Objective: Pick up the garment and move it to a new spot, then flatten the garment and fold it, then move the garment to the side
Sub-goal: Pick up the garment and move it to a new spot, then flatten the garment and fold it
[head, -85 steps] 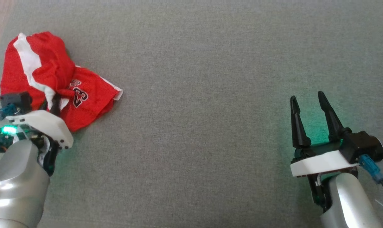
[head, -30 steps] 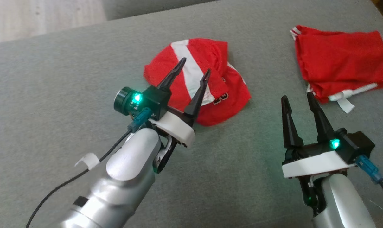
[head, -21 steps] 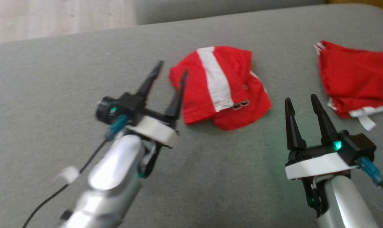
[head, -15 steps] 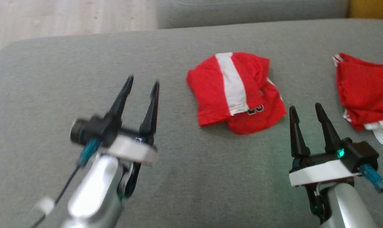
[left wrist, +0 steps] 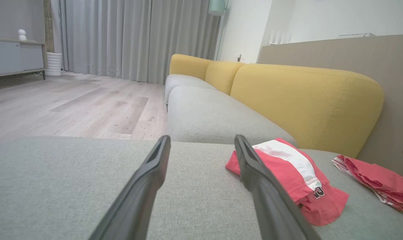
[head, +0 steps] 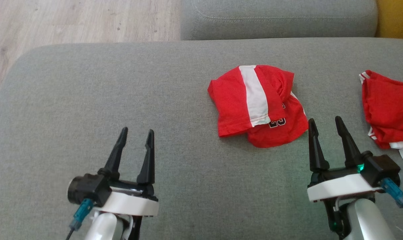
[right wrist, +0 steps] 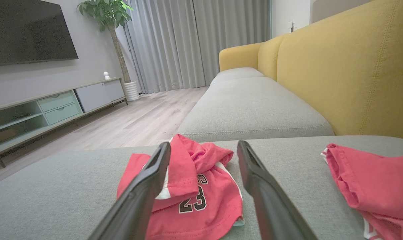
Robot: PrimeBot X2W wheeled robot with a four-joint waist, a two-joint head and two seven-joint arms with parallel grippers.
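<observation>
A red garment with a white stripe and the number 23 lies crumpled on the grey sofa seat; it also appears in the left wrist view and the right wrist view. My left gripper stands open at the lower left, well clear of the garment, nothing between its fingers. My right gripper is open at the lower right, its fingertips just short of the garment's near right edge.
A second red garment lies at the right edge of the seat. Beyond are another grey cushion, the yellow sofa back and wooden floor off the seat's left end.
The head camera has turned, shifting the whole scene. My left gripper let go of the garment, drew back from it and rose, now at the lower left, open. The right gripper moved up and across a little, still open.
</observation>
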